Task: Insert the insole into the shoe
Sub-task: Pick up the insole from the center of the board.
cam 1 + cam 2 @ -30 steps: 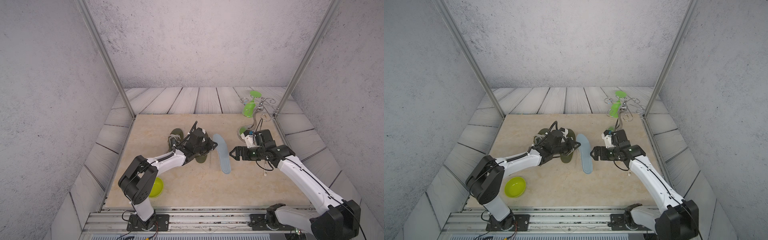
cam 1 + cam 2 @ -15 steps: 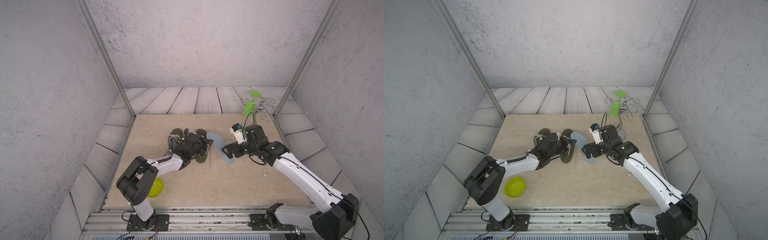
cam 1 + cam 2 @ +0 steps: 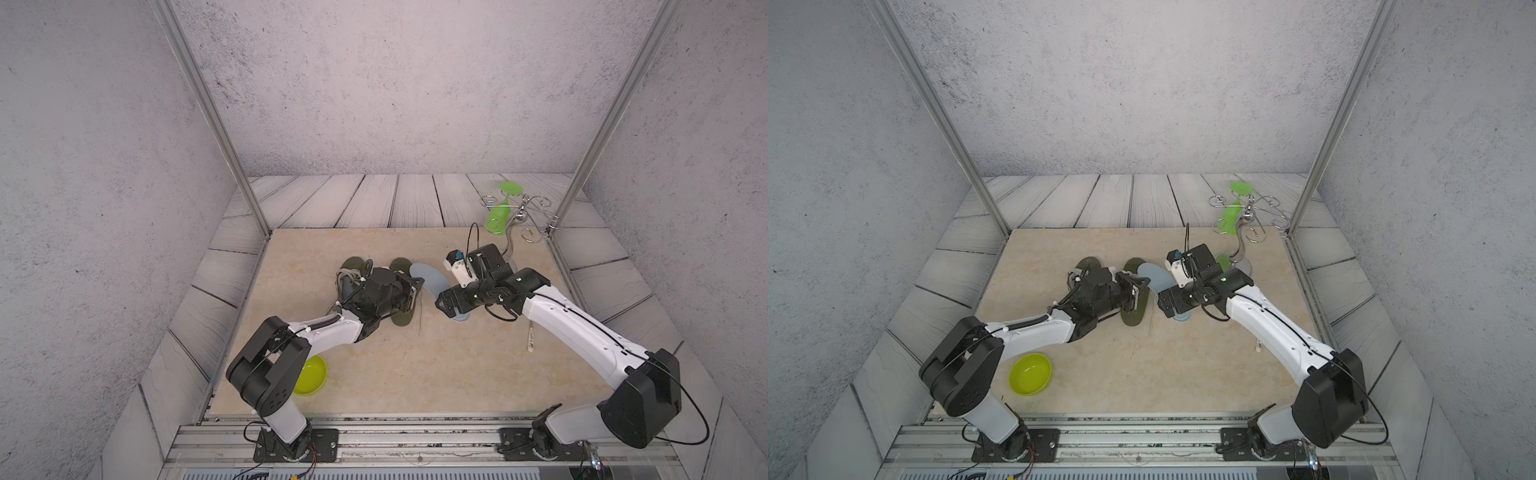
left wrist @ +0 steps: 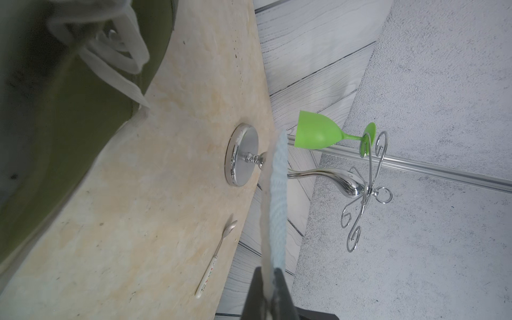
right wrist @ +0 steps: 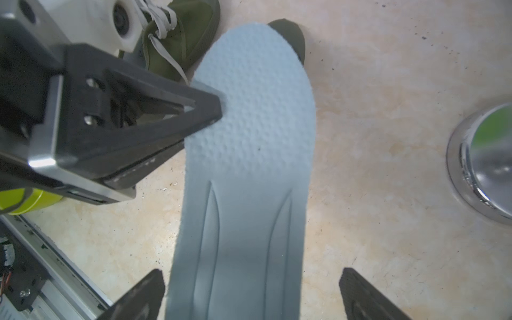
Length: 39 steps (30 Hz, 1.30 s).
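Note:
The pale blue insole [image 3: 428, 276] [image 3: 1152, 276] is held well above the beige mat between the two arms. My left gripper [image 3: 419, 282] [image 4: 270, 273] is shut on one long edge of the insole [image 4: 278, 194], near its toe. My right gripper [image 3: 444, 304] [image 5: 252, 277] is open, one finger on each side of the heel half of the insole [image 5: 249, 138], touching neither side. The olive shoe [image 3: 352, 268] [image 5: 177, 36] with pale laces sits just left of my left gripper, partly hidden by that arm. A second olive shoe [image 3: 403, 318] lies under the left wrist.
A chrome stand [image 3: 521, 214] holding a green goblet [image 3: 498, 216] stands at the mat's back right; its round base [image 5: 484, 163] is close to the insole. A spoon [image 3: 530, 338] lies partly under my right forearm. A lime bowl [image 3: 309, 374] sits front left.
My right arm has swung in leftward and now straddles the insole's heel end. The insole has turned, and my left gripper has drawn back a little while still holding it.

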Motion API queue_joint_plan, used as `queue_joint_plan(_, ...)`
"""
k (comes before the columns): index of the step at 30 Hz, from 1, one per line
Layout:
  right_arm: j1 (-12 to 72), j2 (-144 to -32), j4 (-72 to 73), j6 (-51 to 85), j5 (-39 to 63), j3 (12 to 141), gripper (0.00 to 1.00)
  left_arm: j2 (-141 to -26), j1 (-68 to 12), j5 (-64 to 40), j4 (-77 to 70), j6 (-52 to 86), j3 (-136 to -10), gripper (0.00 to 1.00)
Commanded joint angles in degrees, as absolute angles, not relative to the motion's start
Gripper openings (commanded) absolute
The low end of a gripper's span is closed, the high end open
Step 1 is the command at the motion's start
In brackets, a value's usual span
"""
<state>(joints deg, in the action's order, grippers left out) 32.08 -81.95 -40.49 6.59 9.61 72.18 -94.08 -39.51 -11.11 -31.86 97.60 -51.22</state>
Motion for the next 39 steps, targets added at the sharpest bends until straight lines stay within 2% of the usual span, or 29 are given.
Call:
queue_joint_plan(1, 32.67, -83.32, -41.75, 6.63, 9.58, 72.95, 1.0, -94.05, -39.55, -10.46, -33.85, 99.84, -50.28, 0.0)
queue_joint_plan(5, 33.38, -83.52, -41.4, 6.94, 8.91, 72.69, 0.98, -94.4, -39.55, -10.35, -34.45, 100.1, -49.68, 0.0)
queue_joint_plan(17, 35.75, -86.8, -45.0, 7.12, 2.12, 75.41, 0.86, -94.89, -39.55, -10.11, -35.16, 100.55, -49.05, 0.0)
queue_joint_plan(22, 36.04, -86.56, -45.08, 7.12, 1.65, 75.67, 0.77, -94.98, -39.6, -10.28, -35.18, 100.11, -48.93, 0.0)
queue_joint_plan(26, 36.08, -86.49, -45.27, 7.29, 2.33, 75.85, 0.66, -95.03, -39.63, -10.37, -35.31, 100.1, -48.96, 0.0)
queue_joint_plan(31, 36.12, -86.61, -45.62, 7.88, 2.4, 76.03, 0.58, -95.25, -39.55, -10.88, -35.57, 99.74, -48.95, 0.0)
queue_joint_plan(36, 36.11, -85.85, -45.86, 8.26, 1.64, 75.85, 0.47, -95.29, -39.55, -11.86, -35.3, 98.52, -48.54, 0.3)
queue_joint_plan(39, 36.04, -85.45, -46.25, 8.52, 0.95, 75.76, 0.46, -94.31, -39.39, -12.44, -33.49, 96.45, -48.48, 0.41)
